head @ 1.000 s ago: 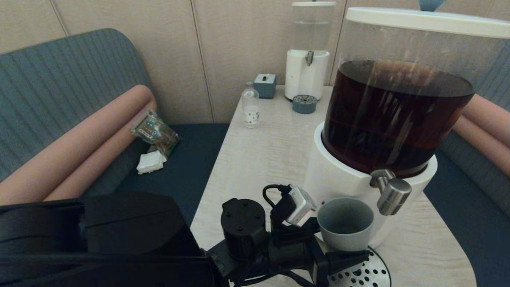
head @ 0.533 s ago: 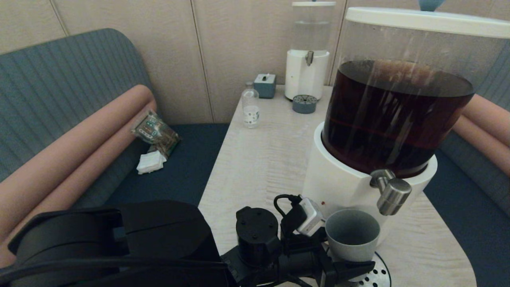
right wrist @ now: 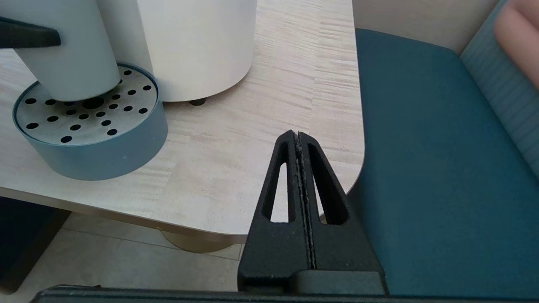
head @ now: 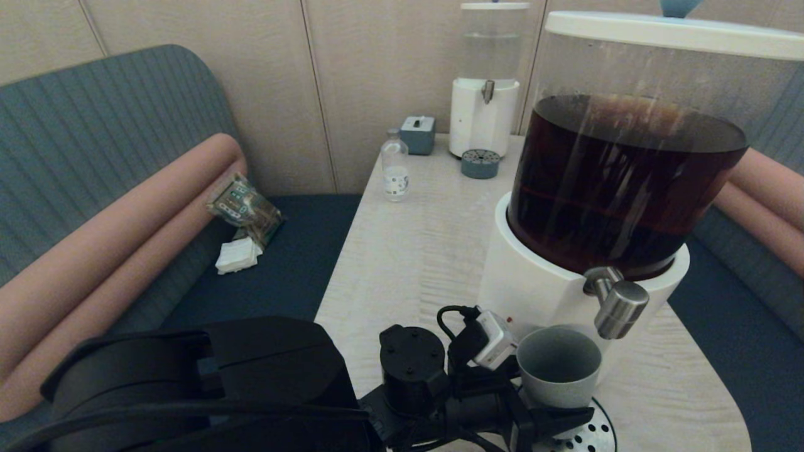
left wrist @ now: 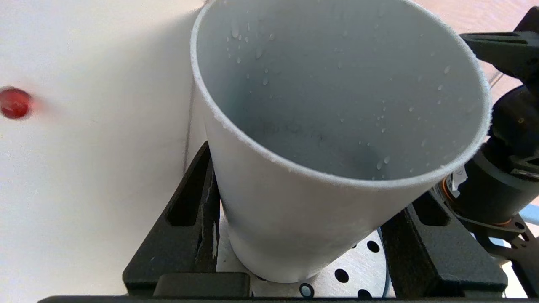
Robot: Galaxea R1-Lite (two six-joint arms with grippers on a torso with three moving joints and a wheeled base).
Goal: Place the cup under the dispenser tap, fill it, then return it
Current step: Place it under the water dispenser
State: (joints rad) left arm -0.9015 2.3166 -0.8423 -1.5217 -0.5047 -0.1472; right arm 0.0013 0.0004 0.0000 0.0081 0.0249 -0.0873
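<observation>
The left hand (head: 540, 411) grips the cup (head: 558, 373) over the perforated drip tray (head: 584, 433) near the worktop's (head: 414, 251) front edge, just short of the dispenser tap (head: 619, 307). Its wrist view shows droplets inside the cup. Only the wrist views show the right hand (right wrist: 300, 141), closed, empty, off the worktop's front corner.

Big white-based dispenser (head: 540, 282) blocks 12 o'clock; brushed-steel cylindrical tap (head: 619, 307) overhangs at 2 o'clock of grey tapered cup (head: 558, 367). Bare pale wood tabletop (head: 414, 245) free toward 10–11 o'clock.
</observation>
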